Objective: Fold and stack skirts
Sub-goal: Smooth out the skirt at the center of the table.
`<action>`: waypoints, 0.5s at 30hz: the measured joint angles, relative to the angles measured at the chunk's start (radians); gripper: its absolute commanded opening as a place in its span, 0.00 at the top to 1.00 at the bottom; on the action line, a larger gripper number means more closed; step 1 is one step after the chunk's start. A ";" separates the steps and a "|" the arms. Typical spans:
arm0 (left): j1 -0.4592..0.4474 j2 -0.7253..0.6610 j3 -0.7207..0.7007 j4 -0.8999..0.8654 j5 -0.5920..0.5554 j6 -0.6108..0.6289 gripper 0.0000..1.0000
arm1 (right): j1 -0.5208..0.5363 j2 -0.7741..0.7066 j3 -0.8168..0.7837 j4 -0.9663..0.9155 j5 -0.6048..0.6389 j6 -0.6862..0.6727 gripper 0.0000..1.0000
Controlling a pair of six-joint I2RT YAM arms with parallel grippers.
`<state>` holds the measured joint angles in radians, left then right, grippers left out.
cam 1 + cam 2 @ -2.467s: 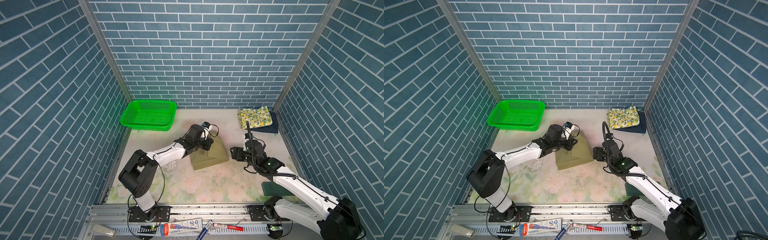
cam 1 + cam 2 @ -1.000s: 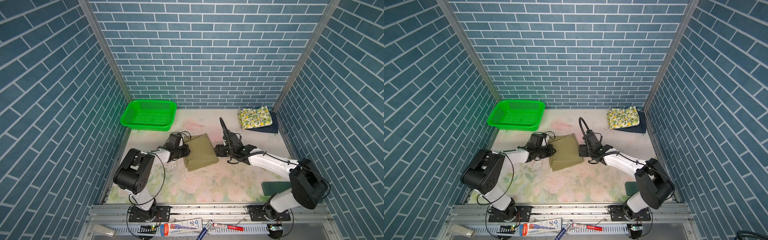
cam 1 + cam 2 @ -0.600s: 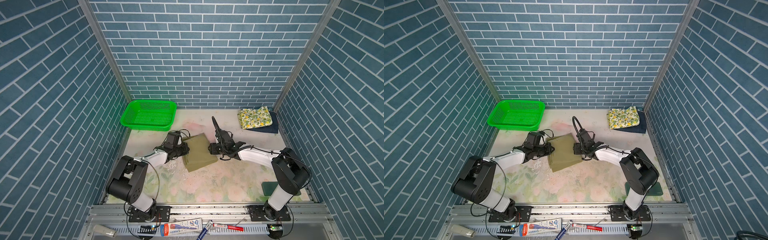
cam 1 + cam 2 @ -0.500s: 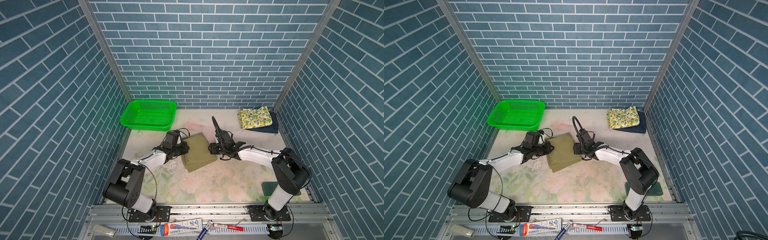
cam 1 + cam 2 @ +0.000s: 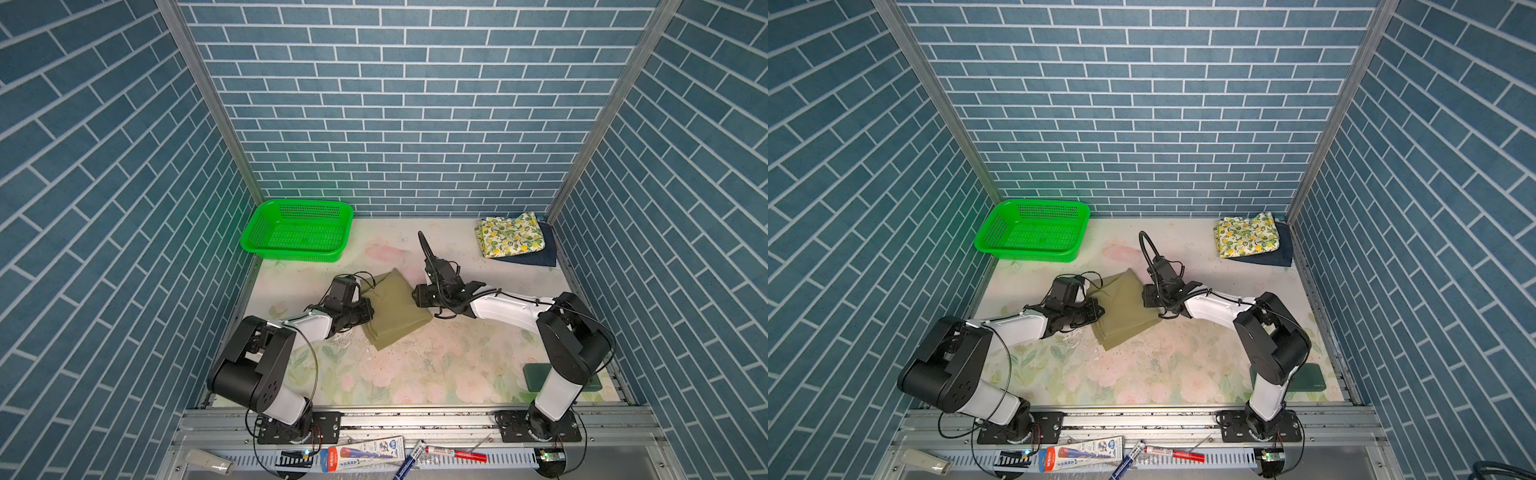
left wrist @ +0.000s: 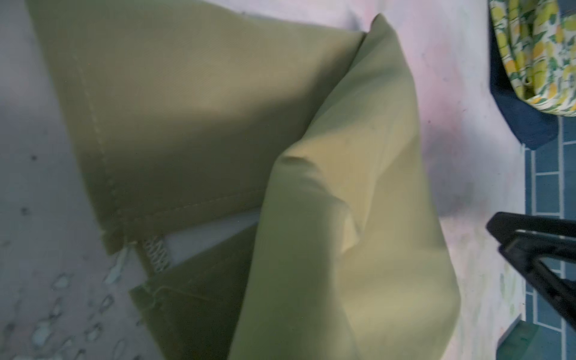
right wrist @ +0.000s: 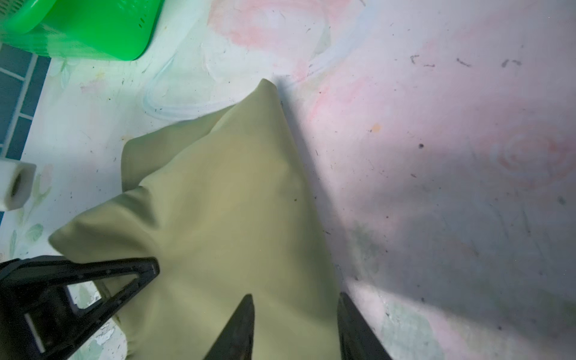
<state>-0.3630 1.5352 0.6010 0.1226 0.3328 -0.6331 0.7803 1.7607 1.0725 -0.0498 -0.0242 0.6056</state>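
Note:
The folded khaki-olive skirt (image 5: pixel 395 309) (image 5: pixel 1125 309) lies mid-table. My left gripper (image 5: pixel 368 311) (image 5: pixel 1098 311) sits at its left edge, shut on it; in the left wrist view khaki cloth (image 6: pixel 327 218) covers the jaws. My right gripper (image 7: pixel 296 311) (image 5: pixel 415 295) is at the skirt's right edge, its fingers (image 7: pixel 246 314) apart above the folded edge with nothing between them yet. The lemon-print skirt (image 5: pixel 509 240) lies folded on the dark blue denim skirt (image 5: pixel 542 258) in the back right corner.
A green mesh basket (image 5: pixel 291 250) stands at the back left. A dark green pad (image 5: pixel 534 376) lies front right beside the right arm's base. Pens and a tube (image 5: pixel 365 451) rest on the front rail. Brick-pattern walls close in three sides.
The right arm swung left to the khaki skirt's right edge and its jaws narrowed. The left gripper kept its hold and drew back a little to the left.

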 measured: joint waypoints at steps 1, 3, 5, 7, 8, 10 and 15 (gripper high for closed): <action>0.000 0.005 -0.002 0.002 -0.003 0.000 1.00 | 0.002 0.007 0.004 0.003 -0.001 0.000 0.58; 0.000 0.016 -0.003 0.010 -0.013 0.000 1.00 | 0.006 0.026 0.009 0.008 -0.005 0.000 0.60; 0.000 0.021 -0.003 0.015 -0.019 0.001 1.00 | 0.010 0.050 0.011 0.019 -0.008 0.005 0.61; 0.000 0.028 -0.002 0.026 -0.022 0.000 1.00 | 0.015 0.074 0.011 0.026 -0.009 0.015 0.63; 0.000 0.032 -0.002 0.032 -0.023 0.000 1.00 | 0.019 0.088 0.011 0.031 -0.009 0.019 0.64; 0.000 0.036 -0.001 0.040 -0.025 0.000 1.00 | 0.029 0.111 0.011 0.040 -0.009 0.026 0.66; 0.000 0.037 0.004 0.036 -0.035 0.001 1.00 | 0.047 0.139 0.002 0.081 0.007 0.042 0.71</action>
<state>-0.3634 1.5726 0.6048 0.1585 0.2974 -0.6319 0.8276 1.8999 1.0744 0.0315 -0.0170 0.6476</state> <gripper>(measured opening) 0.081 0.301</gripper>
